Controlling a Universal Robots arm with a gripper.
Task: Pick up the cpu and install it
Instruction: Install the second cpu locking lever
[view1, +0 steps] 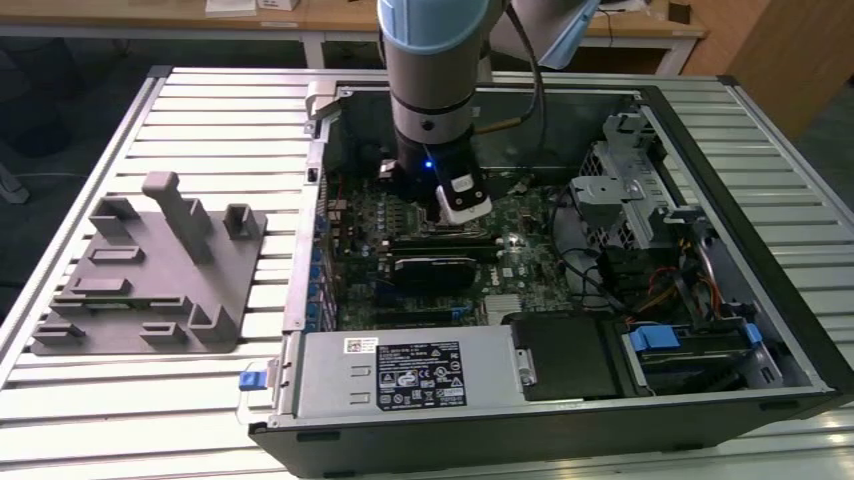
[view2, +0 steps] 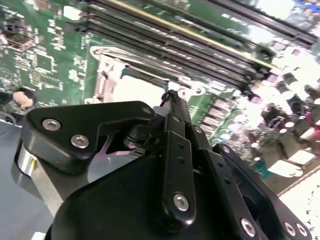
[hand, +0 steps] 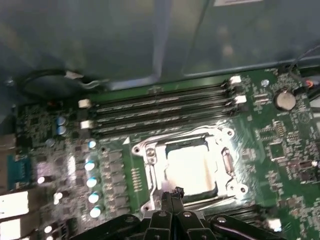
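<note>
The cpu (hand: 191, 167) is a pale silver square lying flat inside the metal socket frame (hand: 150, 167) on the green motherboard (hand: 280, 150). It also appears as a bright patch, the cpu (view2: 137, 89), in the second wrist view. My gripper (hand: 173, 192) hovers just beside the socket's edge, its two black fingers pressed together with nothing between them. In the second wrist view the gripper (view2: 172, 97) points at the socket's corner. In the exterior view the arm (view1: 434, 110) reaches down into the open computer case over the socket area.
A grey fixture (view1: 147, 280) lies on the slatted table at the exterior view's left. Inside the case are a black heatsink block (view1: 434, 270), a power supply (view1: 400, 375), a drive cage (view1: 627, 200) and cables. Memory slots (hand: 160, 107) run beside the socket.
</note>
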